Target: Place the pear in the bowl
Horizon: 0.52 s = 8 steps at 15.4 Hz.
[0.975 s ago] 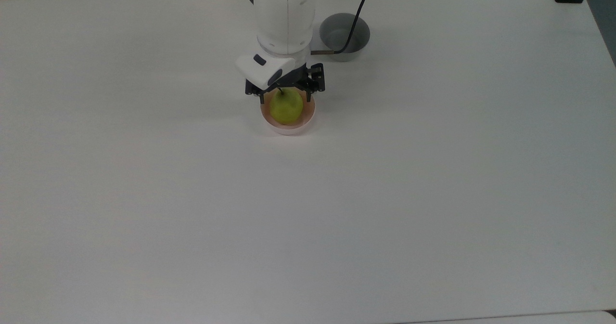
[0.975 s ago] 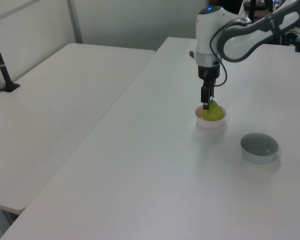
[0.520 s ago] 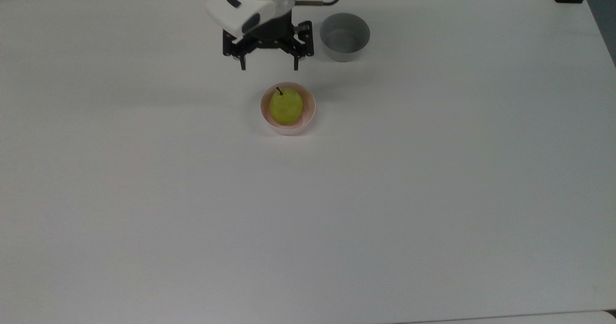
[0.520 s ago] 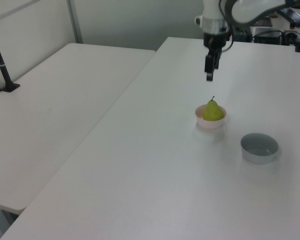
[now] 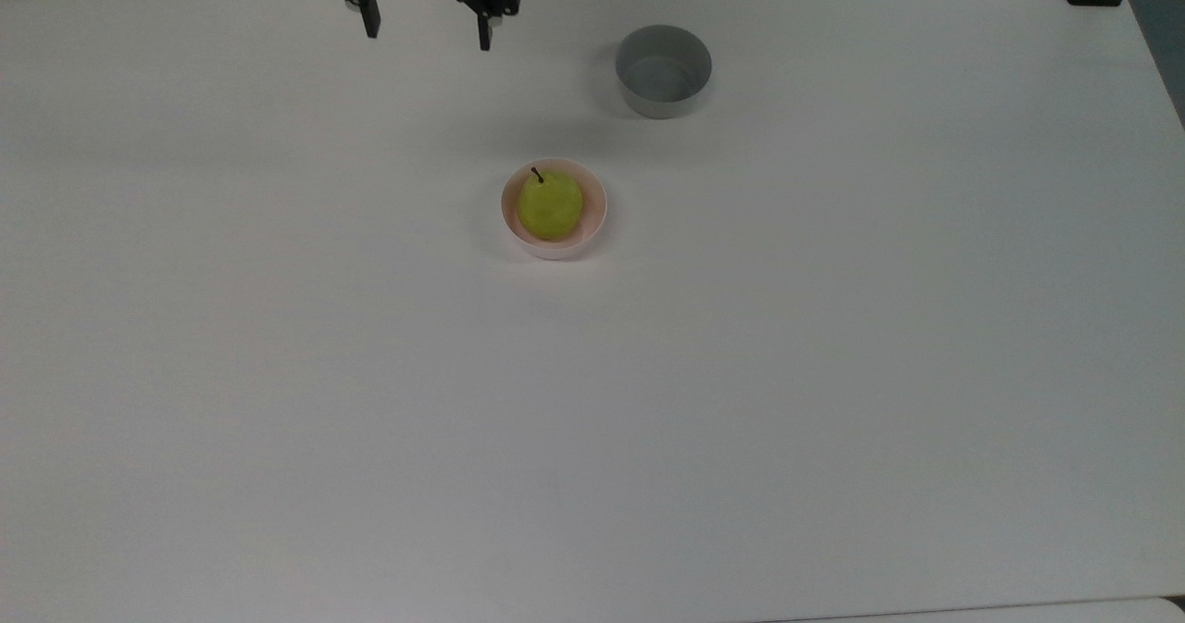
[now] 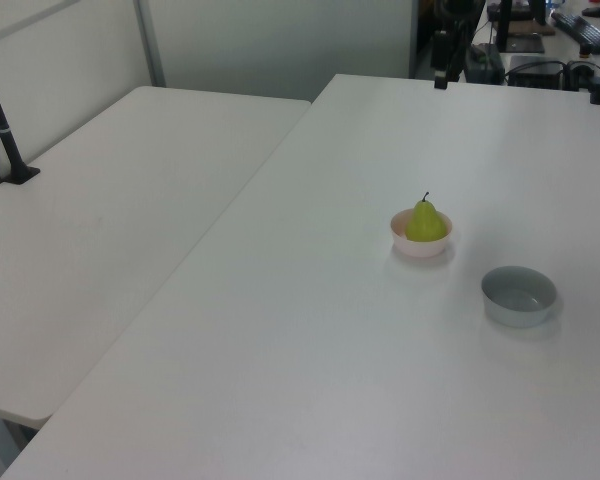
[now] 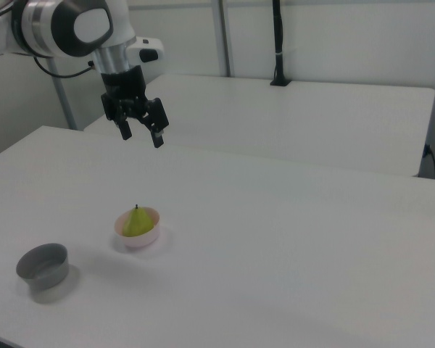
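The yellow-green pear (image 5: 550, 204) (image 6: 426, 221) (image 7: 137, 222) stands upright inside the pale pink bowl (image 5: 596, 218) (image 6: 421, 247) (image 7: 149, 239), its dark stem pointing up. My gripper (image 5: 428, 38) (image 7: 142, 138) hangs high above the table, well away from the bowl toward the top view's upper left, open with nothing between its black fingers. In the left view the gripper (image 6: 441, 82) shows at the top edge, far behind the bowl.
A grey bowl (image 5: 664, 71) (image 6: 519, 295) (image 7: 42, 270) stands empty on the white table (image 5: 833, 373), a short way from the pink bowl. A second white table (image 6: 110, 230) adjoins on the left view's left. A black post (image 7: 278, 43) rises at the back in the right view.
My gripper let go of the pear in the pink bowl, then rose and drew back toward the top view's upper left. The pear and both bowls stayed put.
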### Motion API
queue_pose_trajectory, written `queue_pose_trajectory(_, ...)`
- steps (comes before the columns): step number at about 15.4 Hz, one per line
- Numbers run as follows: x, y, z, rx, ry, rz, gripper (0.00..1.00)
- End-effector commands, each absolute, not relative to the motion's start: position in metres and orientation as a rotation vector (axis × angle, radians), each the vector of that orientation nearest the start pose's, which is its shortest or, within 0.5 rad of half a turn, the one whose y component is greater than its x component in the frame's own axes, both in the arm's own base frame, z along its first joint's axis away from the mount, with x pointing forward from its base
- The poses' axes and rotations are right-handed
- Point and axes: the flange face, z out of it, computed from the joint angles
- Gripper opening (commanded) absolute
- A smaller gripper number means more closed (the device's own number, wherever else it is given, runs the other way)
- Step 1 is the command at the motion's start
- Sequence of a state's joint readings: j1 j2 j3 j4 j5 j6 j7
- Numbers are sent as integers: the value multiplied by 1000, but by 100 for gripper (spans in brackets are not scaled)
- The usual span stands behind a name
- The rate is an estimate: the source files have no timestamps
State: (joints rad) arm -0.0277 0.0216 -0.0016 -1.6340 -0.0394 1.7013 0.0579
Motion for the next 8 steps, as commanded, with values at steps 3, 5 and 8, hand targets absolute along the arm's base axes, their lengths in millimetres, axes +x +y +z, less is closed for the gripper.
queue_pose_trajectory(3,555,-45,619,-3138,154,-101,100)
queue_pose_trajectory(5,556,-48,618,-3143,77,-106,100)
queue_pose_trajectory(8,556,-53,619,-3148,17,-110,100)
